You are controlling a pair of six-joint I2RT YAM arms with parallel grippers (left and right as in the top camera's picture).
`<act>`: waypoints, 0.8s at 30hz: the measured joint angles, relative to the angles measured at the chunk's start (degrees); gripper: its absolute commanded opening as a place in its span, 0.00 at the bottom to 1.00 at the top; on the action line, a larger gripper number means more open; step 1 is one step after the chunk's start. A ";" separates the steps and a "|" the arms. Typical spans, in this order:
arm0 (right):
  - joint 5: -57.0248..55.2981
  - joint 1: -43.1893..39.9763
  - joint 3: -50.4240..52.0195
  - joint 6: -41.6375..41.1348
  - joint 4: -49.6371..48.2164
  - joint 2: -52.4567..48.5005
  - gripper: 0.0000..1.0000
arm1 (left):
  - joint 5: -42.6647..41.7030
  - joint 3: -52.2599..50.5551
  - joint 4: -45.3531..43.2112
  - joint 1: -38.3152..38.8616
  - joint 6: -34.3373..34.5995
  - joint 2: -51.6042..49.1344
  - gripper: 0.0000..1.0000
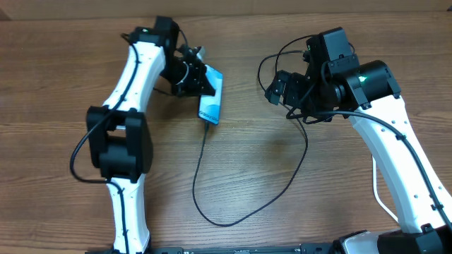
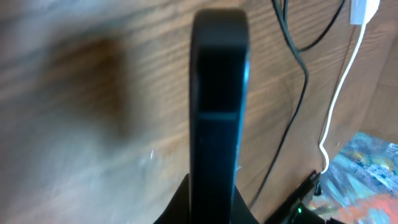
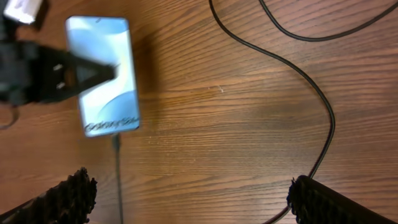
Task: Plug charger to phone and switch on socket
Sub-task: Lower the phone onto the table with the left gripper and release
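The charger (image 3: 332, 124) is being seen nearest, with its slack lying in a wide loop on the worktop (image 1: 332, 190) between the two arms. One end is being led up to the lower short edge of the phone (image 3: 109, 102). The tip is appearing to sit in the port there, so the plugging step is being judged done or nearly done. How deep it is seated cannot be told.

The phone is being held farther back, left of centre, screen lit. It is being clamped by the left gripper (image 1: 207, 86), whose jaws are closed across its thickness. A shadow is being cast beside it, so it is probably being kept slightly raised.

The right gripper (image 3: 189, 186) is being held over bare wood to the right of the phone, jaws spread wide and gripping nothing.

The socket is not being made out in any view, so the switch step is being judged as left to do. The charger's plug end is being lost behind the right arm.

In the left wrist view, a white lead (image 2: 341, 93) is being seen running to a white block (image 2: 364, 9) at the far edge, with a coloured patch (image 2: 367, 168) low in the corner. The charger slack is lying across the right arm's likely path.
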State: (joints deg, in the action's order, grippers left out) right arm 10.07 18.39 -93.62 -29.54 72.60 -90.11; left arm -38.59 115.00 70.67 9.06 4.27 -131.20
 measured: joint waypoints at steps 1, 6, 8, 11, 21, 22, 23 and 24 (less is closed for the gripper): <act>-0.04 0.00 0.00 0.22 -0.02 -0.02 1.00 | -0.55 0.00 -1.20 0.20 0.00 -0.74 0.04; -1.14 0.00 0.00 0.63 -0.46 -0.07 1.00 | -1.57 0.00 -6.29 0.22 0.83 -3.76 0.04; -1.55 0.00 0.00 0.63 -0.98 -0.07 1.00 | -1.70 0.00 -7.67 0.22 1.64 -4.61 0.04; -1.95 0.00 0.00 0.66 -1.09 -0.07 1.00 | -1.70 0.00 -9.01 0.22 2.16 -5.40 0.04; -2.21 0.00 0.00 0.11 -1.11 -0.09 1.00 | -0.61 0.00 -10.19 0.22 2.91 -8.04 0.04; -2.21 0.00 0.00 0.00 -1.14 -0.09 1.00 | -0.44 0.00 -10.47 0.22 2.95 -8.26 0.04; -2.23 0.00 0.00 -0.04 -1.11 -0.09 1.00 | -0.28 0.00 -10.71 0.22 3.06 -8.37 0.05; -2.19 0.00 0.00 -0.09 -1.11 -0.09 1.00 | -0.13 -0.02 -10.86 0.22 3.08 -8.44 0.04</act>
State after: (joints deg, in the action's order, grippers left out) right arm 7.88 18.39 -93.62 -29.63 71.48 -90.19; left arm -38.72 114.98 59.81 9.28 7.35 -139.63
